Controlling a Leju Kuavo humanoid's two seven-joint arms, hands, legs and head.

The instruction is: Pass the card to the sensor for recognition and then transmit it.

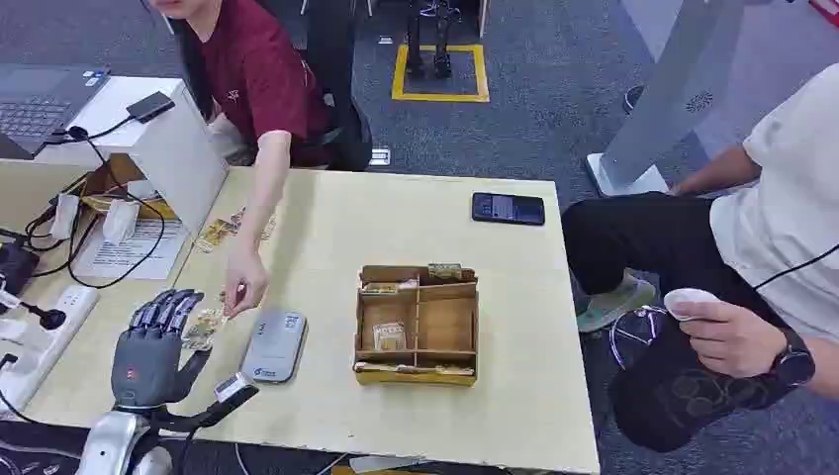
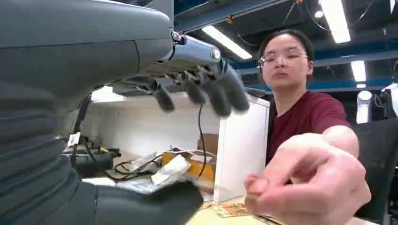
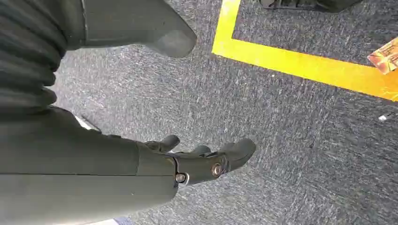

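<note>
The card (image 1: 205, 328) lies across my left hand (image 1: 153, 346), between thumb and loosely curled fingers (image 2: 206, 91); whether I grip it firmly I cannot tell. A person's hand (image 1: 243, 287) is at its far edge, pinching or just releasing it. The grey sensor (image 1: 274, 344) rests on the table (image 1: 514, 327) just beside my hand. Step in hand, I judge: receiving the card. Next: close on it, then carry it over the sensor. My right hand (image 3: 206, 159) hangs above the floor, fingers open, holding nothing.
</note>
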